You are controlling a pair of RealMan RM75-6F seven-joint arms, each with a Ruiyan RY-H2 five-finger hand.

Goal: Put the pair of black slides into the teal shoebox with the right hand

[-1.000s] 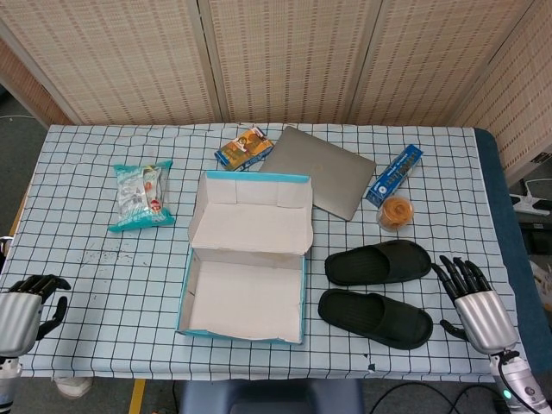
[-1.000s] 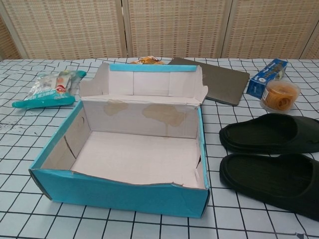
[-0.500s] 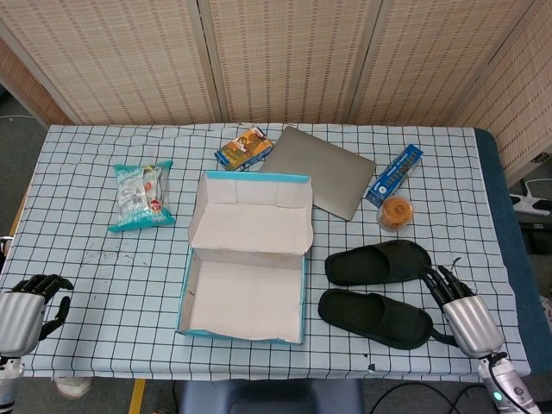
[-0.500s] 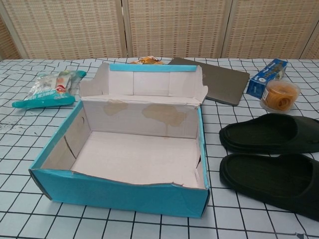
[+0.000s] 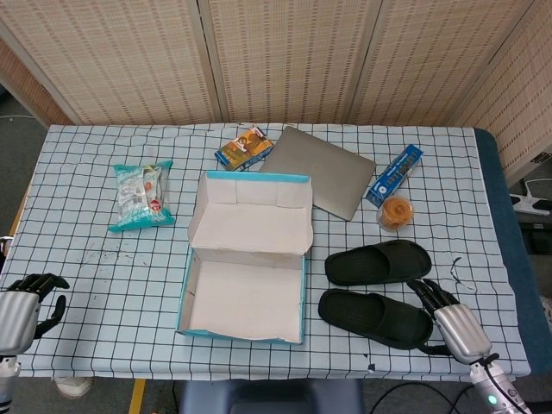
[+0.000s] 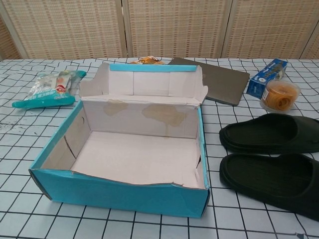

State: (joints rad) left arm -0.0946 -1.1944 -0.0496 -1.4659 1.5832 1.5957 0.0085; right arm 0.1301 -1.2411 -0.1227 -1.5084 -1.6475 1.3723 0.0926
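Hovering over the far left edge of the checked tablecloth [image 5: 103,259], the robot's left hand [image 5: 26,302] is holding still with its dark fingers curled inward and nothing in them. Moving right, a teal and white crinkly snack bag [image 5: 141,196] is lying flat, well apart from everything else. Next comes the open teal cardboard shoebox [image 5: 243,323], its lid flipped back and its white inside showing nothing but a couple of stains on the back wall in the chest view. Behind the lid, a small orange snack packet [image 5: 244,147] is sitting just beside a flat grey laptop-like slab [image 5: 321,171].

To the right of the box, the pair of black rubber slides [image 5: 377,290] is lying on the cloth, one behind the other, toes pointing away from the box, neither one inside it yet. Further back, a long blue carton [image 5: 394,174] is lying at an angle, with a round clear tub of rubber bands [image 5: 397,211] right next to its near end.

At the near right, the right hand [image 5: 447,319] is hovering at the toe of the nearer slide, fingers spread and gripping nothing; can't really tell if the fingertips are touching the slide or not.
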